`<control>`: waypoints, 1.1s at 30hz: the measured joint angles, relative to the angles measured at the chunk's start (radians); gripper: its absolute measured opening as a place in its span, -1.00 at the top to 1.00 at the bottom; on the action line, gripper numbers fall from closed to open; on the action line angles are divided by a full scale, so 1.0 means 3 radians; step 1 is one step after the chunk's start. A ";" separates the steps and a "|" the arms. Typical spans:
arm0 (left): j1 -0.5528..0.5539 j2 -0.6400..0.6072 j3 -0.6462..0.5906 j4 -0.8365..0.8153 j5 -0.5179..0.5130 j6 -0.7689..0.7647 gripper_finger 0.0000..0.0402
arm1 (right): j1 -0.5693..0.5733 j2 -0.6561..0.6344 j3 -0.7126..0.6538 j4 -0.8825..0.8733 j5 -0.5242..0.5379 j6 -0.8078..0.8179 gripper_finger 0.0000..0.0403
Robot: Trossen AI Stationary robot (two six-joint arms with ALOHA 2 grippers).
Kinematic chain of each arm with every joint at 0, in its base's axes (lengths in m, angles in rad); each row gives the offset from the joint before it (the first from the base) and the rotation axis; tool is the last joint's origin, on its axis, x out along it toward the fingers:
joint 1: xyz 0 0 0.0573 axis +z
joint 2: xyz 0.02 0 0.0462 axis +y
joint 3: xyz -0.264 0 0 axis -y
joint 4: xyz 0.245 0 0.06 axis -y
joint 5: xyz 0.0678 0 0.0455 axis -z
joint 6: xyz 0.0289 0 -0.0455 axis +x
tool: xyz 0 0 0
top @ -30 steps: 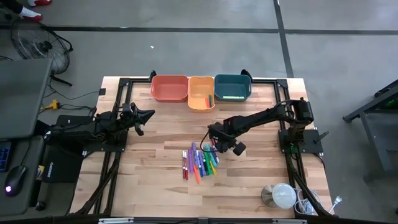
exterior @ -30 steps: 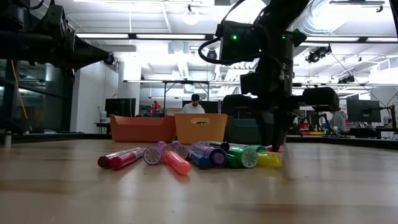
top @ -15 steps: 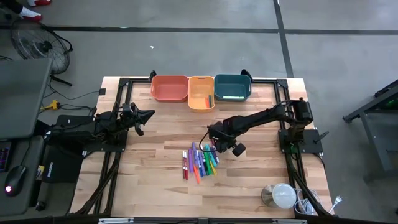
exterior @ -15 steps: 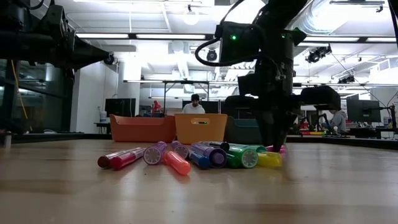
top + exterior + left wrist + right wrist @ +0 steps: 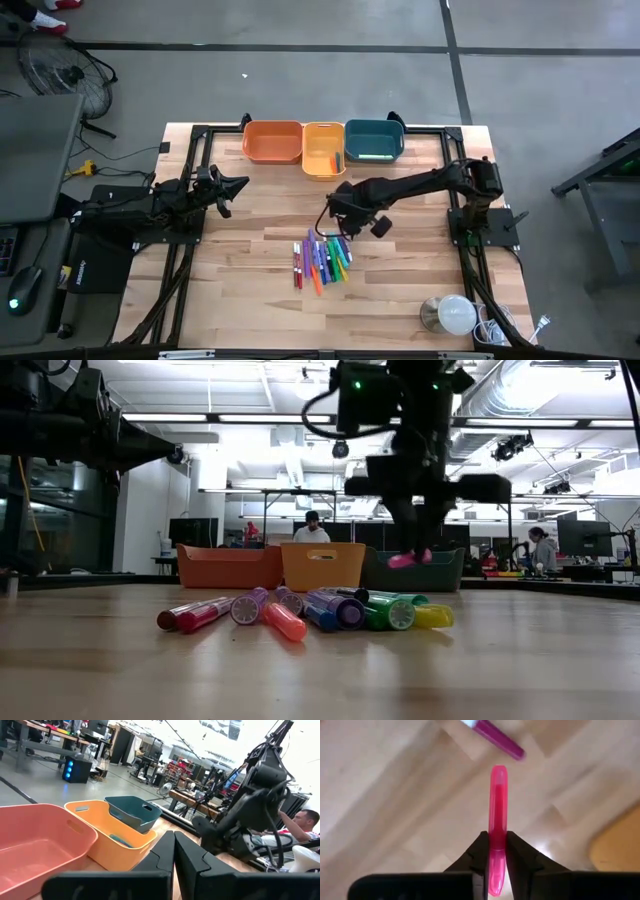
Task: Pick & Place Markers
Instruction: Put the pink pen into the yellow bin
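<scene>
Right pincer (image 5: 494, 851) clamps a pink marker (image 5: 497, 815) mid-barrel, clear above the tabletop (image 5: 250, 290) and remaining markers (image 5: 322, 262), evidently for carriage to the bins (image 5: 322, 145); left pincer (image 5: 174, 855) closed, idle.

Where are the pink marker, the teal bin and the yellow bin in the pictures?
pink marker (image 5: 498, 800): right wrist view, the middle of its barrel.
teal bin (image 5: 374, 141): high view, its bare floor.
yellow bin (image 5: 322, 567): low view, its front wall.
</scene>
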 joint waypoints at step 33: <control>0.0000 -0.0001 -0.0001 -0.0005 0.0003 -0.0001 0.99 | -0.0929 0.0374 0.0444 0.1505 0.1332 -0.2373 0.82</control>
